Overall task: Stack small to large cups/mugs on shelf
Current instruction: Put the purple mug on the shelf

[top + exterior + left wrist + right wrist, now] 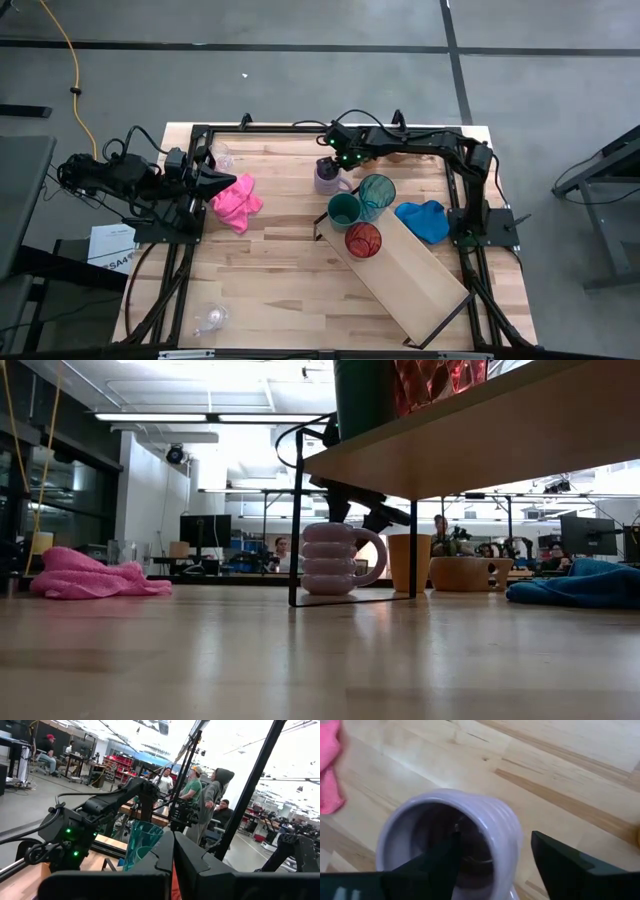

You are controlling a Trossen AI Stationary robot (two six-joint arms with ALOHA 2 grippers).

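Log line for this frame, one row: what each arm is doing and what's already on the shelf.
right gripper: open, straddling purple mug rim, one finger inside | left gripper: shut, waiting by pink cloth | shelf: green cup, teal tumbler, red glass

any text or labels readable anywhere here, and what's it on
"SA": on the white sheet on the floor left of the table; the rest of its print is cut off by the frame and too small to read.
Cups, shelf and cloths: no text visible.
Room monitors and signs: too blurred to read.
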